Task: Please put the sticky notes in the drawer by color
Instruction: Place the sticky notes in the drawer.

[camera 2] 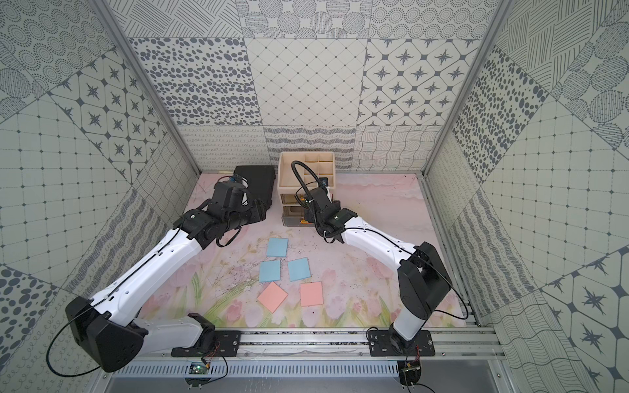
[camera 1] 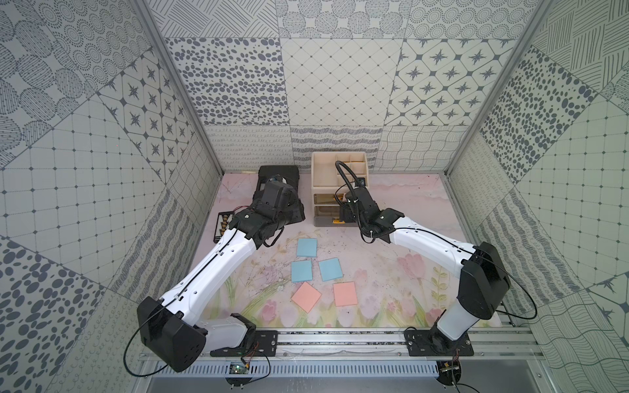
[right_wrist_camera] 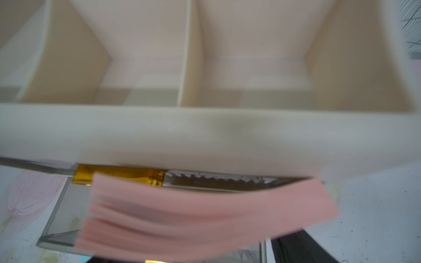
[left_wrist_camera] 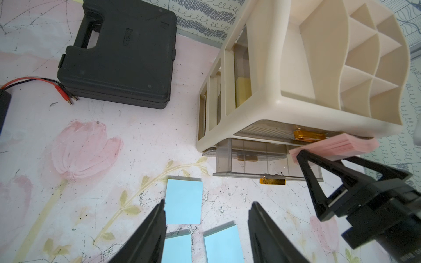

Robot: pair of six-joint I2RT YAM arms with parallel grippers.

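Note:
Three light blue sticky notes and two salmon-pink ones lie flat on the mat. The cream drawer cabinet stands at the back, with one lower drawer pulled out. Yellow shows through the side of its top drawer. My right gripper is at the cabinet's front, with a pink pad across its fingertips, above the pulled-out drawer. The pad hides only part of the jaws. My left gripper hangs open above the blue notes, holding nothing.
A flat black case lies left of the cabinet, partly under my left wrist. A small black tray sits by the left wall, with red and black leads beside it. Patterned walls close in three sides.

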